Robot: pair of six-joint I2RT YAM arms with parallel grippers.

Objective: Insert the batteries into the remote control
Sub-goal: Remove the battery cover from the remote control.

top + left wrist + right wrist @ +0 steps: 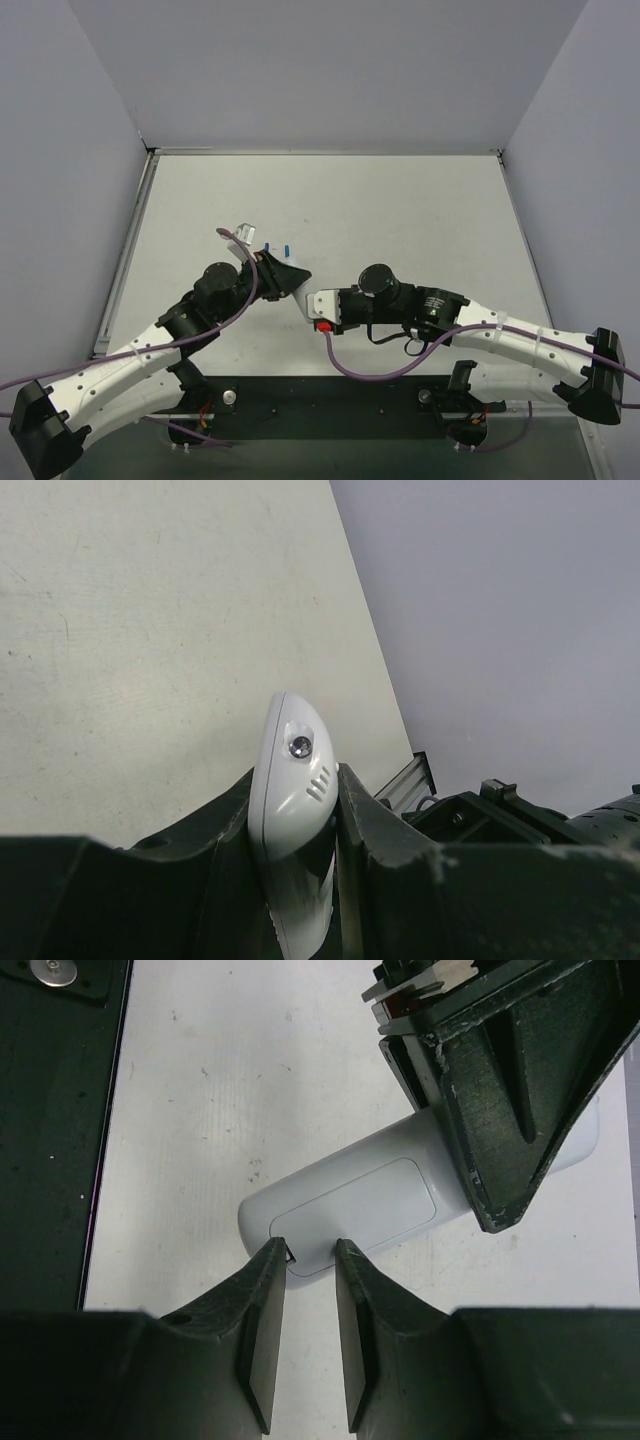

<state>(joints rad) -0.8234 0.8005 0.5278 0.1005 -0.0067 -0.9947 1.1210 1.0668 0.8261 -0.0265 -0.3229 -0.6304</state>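
The white remote control [350,1205] is held well above the table, its oblong battery cover outlined. My left gripper [500,1110] is shut on its far end. In the left wrist view the remote [295,770] stands clamped between the dark fingers of that gripper [295,815]. My right gripper [310,1255] is open by a narrow gap, and its fingertips [272,1255] touch the near edge of the cover with nothing between them. Two small blue batteries [267,246] [288,247] lie on the table just beyond the left gripper [290,278]. The right gripper [308,298] faces it closely.
The black base plate [50,1110] borders the table at the near edge. An aluminium rail [128,250] runs along the left side, and grey walls enclose the left, back and right. Purple cables trail from both wrists.
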